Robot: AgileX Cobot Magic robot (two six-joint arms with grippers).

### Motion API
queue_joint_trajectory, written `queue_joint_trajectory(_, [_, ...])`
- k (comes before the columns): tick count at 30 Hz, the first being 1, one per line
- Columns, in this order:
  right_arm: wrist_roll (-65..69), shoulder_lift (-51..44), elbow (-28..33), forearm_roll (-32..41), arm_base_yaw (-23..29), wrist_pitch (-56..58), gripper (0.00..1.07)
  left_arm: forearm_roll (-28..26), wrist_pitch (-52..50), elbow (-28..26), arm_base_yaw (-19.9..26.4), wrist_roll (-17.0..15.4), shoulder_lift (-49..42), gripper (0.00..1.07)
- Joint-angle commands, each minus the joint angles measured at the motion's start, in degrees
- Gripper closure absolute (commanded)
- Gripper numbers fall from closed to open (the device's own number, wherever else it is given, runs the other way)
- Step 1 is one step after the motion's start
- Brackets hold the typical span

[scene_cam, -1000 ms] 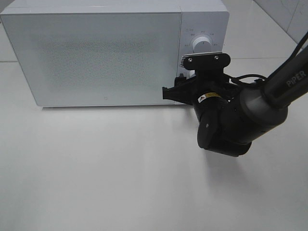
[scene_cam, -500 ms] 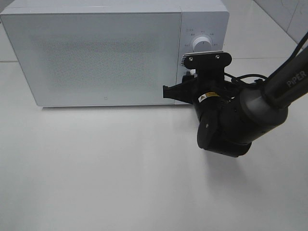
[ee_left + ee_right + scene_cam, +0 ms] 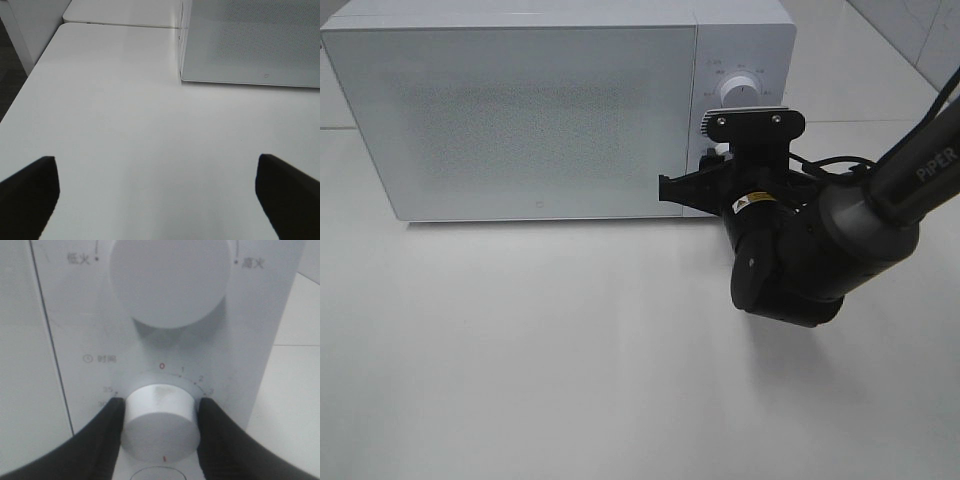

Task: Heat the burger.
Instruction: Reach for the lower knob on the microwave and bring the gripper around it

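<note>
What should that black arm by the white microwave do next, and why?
Probably twist the round white timer knob clockwise: the right end effector presses its black fingers against both sides of it, and the white microwave looks shut.

A robotics lab or test bench: a boxy white microwave oven [image 3: 540, 110] stands along the far edge of a plain white table [image 3: 520, 360], faced by a black jointed robot arm [image 3: 905, 175] lettered PIPER, with pale tiles [image 3: 925, 30] beyond.

Glossy black arm [image 3: 840, 235], white PIPER lettering [image 3: 935, 163], yellow warning sticker [image 3: 757, 198]
</note>
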Motion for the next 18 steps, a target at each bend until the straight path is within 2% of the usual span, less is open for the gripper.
queue_joint_trajectory(1, [9.05,-1.15,-1.15,-6.99,-0.74,-12.38,1.07,0.00,0.06,0.11,0.11,-0.34,-0.97,0.07])
queue_joint_trajectory(6, [21.43,-1.15,-1.15,-7.56,-0.74,-11.92,1.07,0.00,0.06,0.11,0.11,-0.34,-0.97,0.07])
queue_joint_trajectory(8, [33.12,-1.15,-1.09,-8.94,-0.74,-12.03,1.07,0.00,0.06,0.11,0.11,-0.34,-0.97,0.07])
queue_joint_trajectory(9, [33.12,-1.15,-1.09,-8.94,-0.74,-12.03,1.07,0.00,0.06,0.11,0.11,-0.34,-0.97,0.07])
queue_joint_trajectory(11, [41.37,-1.15,-1.09,-10.20,-0.74,-12.20,1.07,0.00,0.06,0.11,0.11,-0.34,-0.97,0.07])
queue_joint_trajectory(14, [43.54,-1.15,-1.09,-10.37,-0.74,-12.20,1.07,0.00,0.06,0.11,0.11,-0.34,-0.97,0.07])
queue_joint_trajectory(18, [57.07,-1.15,-1.09,-11.75,-0.74,-12.49,1.07,0.00,0.06,0.11,0.11,-0.34,-0.97,0.07])
